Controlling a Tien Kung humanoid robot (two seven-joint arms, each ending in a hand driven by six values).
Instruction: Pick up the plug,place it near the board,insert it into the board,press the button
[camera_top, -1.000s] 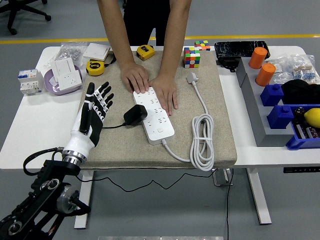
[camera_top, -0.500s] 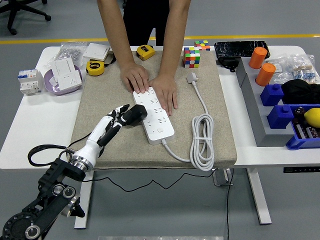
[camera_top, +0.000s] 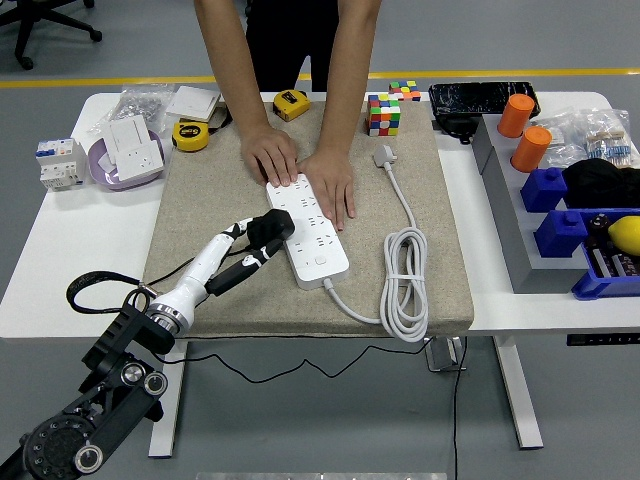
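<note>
The black plug (camera_top: 272, 228) lies on the beige mat (camera_top: 200, 200), against the left side of the white power strip (camera_top: 310, 235). Its black cord trails left and off the table's front. My left hand (camera_top: 255, 243) reaches in from the lower left. The fingers are at the plug's near-left side, the thumb lies just below it, and the hand is still open around the plug. A person at the far side presses both hands (camera_top: 330, 185) flat on the strip's far end. The strip's button (camera_top: 320, 263) is near its front end. My right arm is out of view.
The strip's white cable coil (camera_top: 405, 285) and white plug (camera_top: 384, 155) lie to its right. A Rubik's cube (camera_top: 384, 113), two yellow tape measures (camera_top: 190, 135) and a purple bowl with a socket (camera_top: 128, 152) stand at the back. Blue bins (camera_top: 590, 235) and orange cylinders (camera_top: 518, 115) fill the right.
My left hand swung from upright at the mat's left to low and stretched right, reaching the plug and turning its thumb to the near side. The plug and the person's hands stayed in place.
</note>
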